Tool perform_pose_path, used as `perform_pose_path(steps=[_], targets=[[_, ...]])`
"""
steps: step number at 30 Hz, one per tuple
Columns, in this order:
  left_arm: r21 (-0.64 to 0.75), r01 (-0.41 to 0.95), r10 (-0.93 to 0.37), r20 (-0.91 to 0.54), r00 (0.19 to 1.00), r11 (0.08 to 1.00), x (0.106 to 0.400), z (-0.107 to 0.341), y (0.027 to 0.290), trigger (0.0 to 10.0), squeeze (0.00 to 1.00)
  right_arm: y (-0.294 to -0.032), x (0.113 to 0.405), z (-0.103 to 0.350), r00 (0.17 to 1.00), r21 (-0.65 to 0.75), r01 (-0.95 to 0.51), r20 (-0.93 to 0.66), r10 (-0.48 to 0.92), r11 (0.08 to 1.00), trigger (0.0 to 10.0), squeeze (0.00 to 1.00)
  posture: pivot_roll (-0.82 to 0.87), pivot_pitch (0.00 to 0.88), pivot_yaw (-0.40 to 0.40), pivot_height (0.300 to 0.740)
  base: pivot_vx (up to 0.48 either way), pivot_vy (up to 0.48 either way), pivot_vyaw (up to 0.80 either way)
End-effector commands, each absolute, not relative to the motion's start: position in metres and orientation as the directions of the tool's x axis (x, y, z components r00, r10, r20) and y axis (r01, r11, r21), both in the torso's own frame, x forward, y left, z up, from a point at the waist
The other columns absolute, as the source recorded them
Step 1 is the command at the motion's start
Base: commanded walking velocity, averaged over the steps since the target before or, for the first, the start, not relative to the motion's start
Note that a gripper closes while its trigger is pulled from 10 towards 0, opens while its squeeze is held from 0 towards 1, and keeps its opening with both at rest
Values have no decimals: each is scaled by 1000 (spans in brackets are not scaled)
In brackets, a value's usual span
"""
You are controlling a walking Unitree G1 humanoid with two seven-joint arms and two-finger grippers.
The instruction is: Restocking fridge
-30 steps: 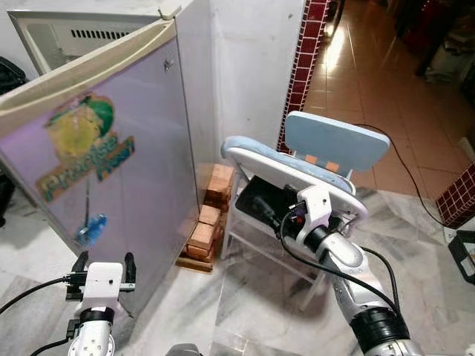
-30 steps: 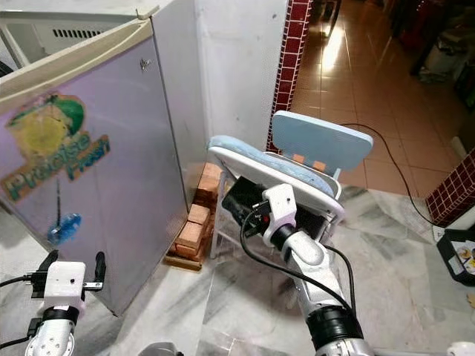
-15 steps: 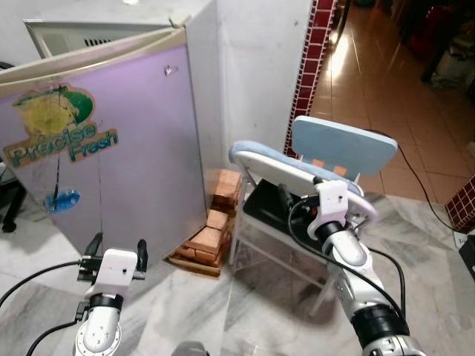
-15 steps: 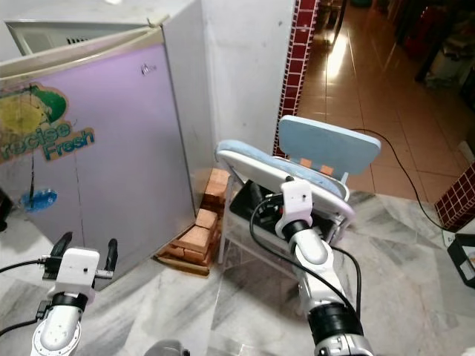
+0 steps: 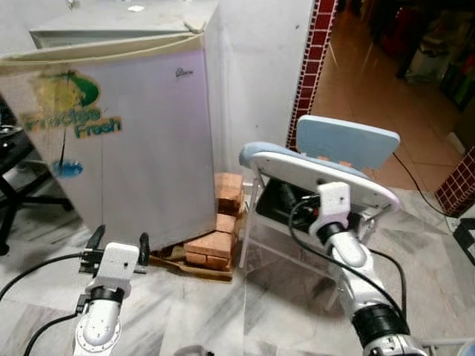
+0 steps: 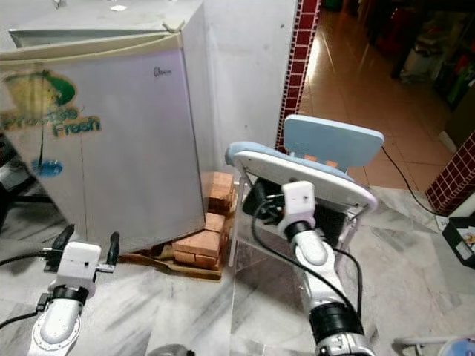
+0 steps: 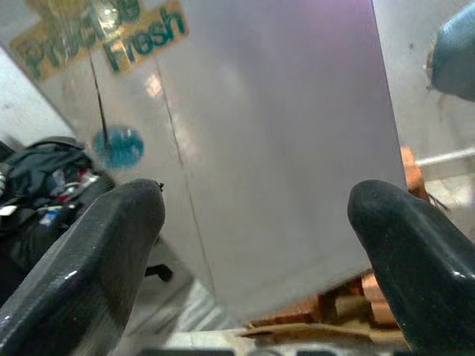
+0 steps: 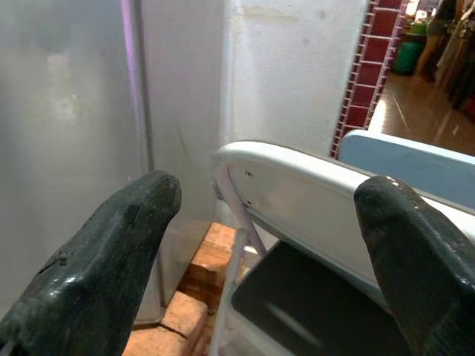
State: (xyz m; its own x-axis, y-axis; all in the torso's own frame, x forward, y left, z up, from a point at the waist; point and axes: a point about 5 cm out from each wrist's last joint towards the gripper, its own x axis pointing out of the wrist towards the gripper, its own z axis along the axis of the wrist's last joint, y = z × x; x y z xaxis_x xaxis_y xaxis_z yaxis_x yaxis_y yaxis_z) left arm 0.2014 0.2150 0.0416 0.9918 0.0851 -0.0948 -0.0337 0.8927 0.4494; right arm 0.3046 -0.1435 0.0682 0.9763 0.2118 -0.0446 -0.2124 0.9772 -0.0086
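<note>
The small grey fridge [image 5: 126, 126] with a "Precise Fresh" sticker stands at the left with its door ajar. My left gripper [image 5: 119, 239] is low in front of the door's lower corner, open and empty, a short gap from the door. In the left wrist view the door [image 7: 252, 133] lies between its fingers [image 7: 104, 245]. My right arm [image 5: 343, 241] reaches to the folding chair [image 5: 319, 167]. In the right wrist view the right gripper [image 8: 267, 245] is open and empty, facing the chair seat's edge [image 8: 297, 193] and the fridge's side.
Stacked bricks [image 5: 219, 236] prop the fridge on a board. A black object [image 5: 276, 202] sits under the chair's tilted seat. A red-tiled pillar [image 5: 315, 52] is behind it, a cable [image 5: 415, 178] runs over the floor at the right, and an office chair base [image 5: 22, 194] is at the left.
The fridge door has swung closer to shut. The camera has shifted and now faces the fridge squarely. Both grippers stay open.
</note>
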Motion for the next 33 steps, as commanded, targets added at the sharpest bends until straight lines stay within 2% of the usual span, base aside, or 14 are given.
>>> perform_pose_path(steps=[1,20,33], targets=[[443,-17,67,-97,993,896,204,44,212,10000,0,-144,307,70,976,-22,-214,-41,213,977,10000,0,74,0,18,740,0,480,0],[440,8,47,-113,992,898,205,43,211,10000,0,-143,310,69,976,-20,-214,-47,213,977,10000,0,77,1,19,740,0,480,0],[427,33,24,-127,992,904,207,40,210,10000,0,-144,312,69,976,-30,-216,-49,214,976,10000,0,68,8,18,740,0,480,-736]])
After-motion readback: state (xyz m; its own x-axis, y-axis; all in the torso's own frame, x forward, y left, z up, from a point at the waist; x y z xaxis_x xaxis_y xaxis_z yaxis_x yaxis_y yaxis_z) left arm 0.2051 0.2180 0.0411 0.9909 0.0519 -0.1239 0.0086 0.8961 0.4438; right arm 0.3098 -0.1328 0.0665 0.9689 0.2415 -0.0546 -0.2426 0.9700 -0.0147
